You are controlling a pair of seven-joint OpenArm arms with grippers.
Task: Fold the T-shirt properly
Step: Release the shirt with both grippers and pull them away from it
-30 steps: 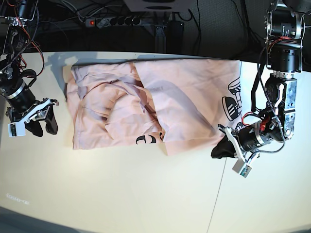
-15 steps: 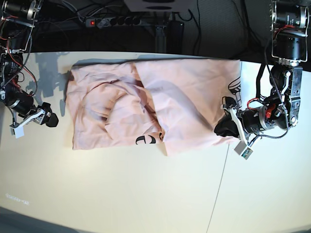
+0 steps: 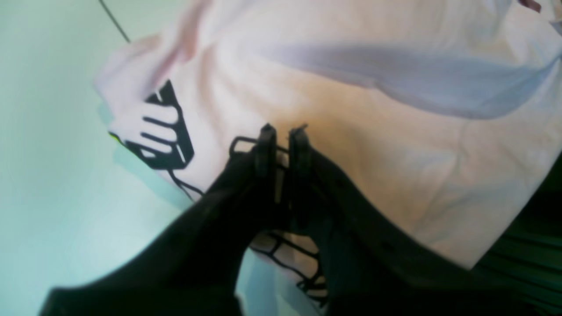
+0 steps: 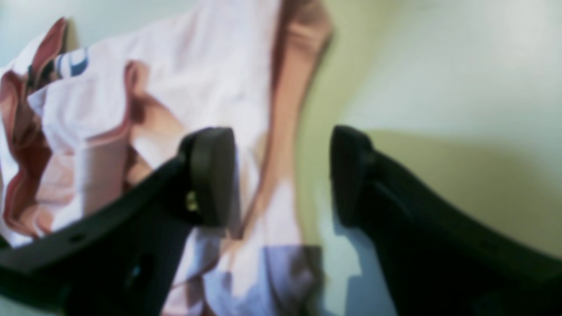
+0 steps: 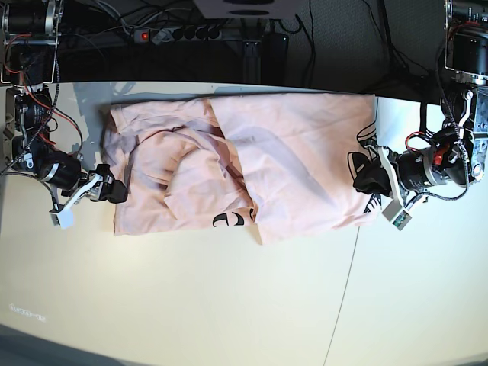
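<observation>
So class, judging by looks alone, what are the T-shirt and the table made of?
T-shirt: soft matte knit, probably cotton; it drapes and creases, and carries black printed lettering.
Table: hard, smooth, pale laminate or painted board, likely; flat with a thin dark seam.

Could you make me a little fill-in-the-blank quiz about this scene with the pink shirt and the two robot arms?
1. The T-shirt lying on the table is pale ____.
2. The lettering printed on it is ____.
3. The fingers of the right gripper stand wide ____, one over the cloth and one over bare table.
4. The fingers of the left gripper are nearly ____, by the printed edge of the shirt.

Missing words: pink; black; open; closed
</observation>
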